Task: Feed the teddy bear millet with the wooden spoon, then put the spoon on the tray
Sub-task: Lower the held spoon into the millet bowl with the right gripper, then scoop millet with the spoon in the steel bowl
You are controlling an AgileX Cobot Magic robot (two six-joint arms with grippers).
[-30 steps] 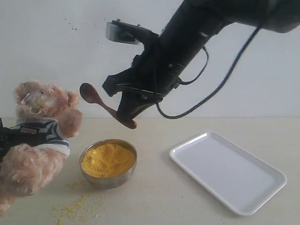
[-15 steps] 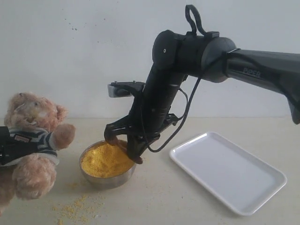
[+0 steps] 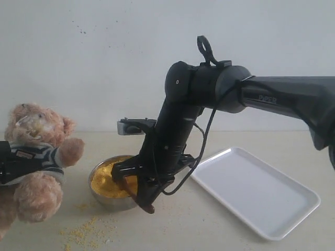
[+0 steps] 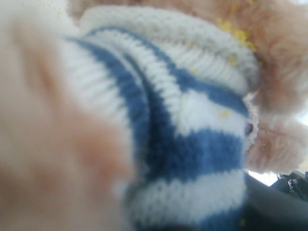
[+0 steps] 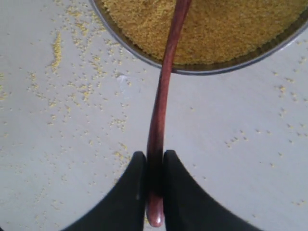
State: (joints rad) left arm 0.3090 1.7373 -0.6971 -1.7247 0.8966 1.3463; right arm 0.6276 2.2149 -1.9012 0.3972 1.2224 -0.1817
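Observation:
The teddy bear is at the left, held by its striped shirt in my left gripper, which shows only as a black shape at the picture's edge. My right gripper is shut on the thin handle of the wooden spoon. The spoon slants down, its bowl end dipped into the millet in the round steel bowl. The spoon's oval end is hidden in the grains. The white tray lies at the right with nothing on it.
Loose millet grains are scattered on the table in front of the bowl and beside its rim. The right arm reaches across above the bowl. A pale wall stands behind.
The right arm came down from near the bear's face and sank the spoon into the bowl's millet. The bear dropped lower and back to the left, then stayed still.

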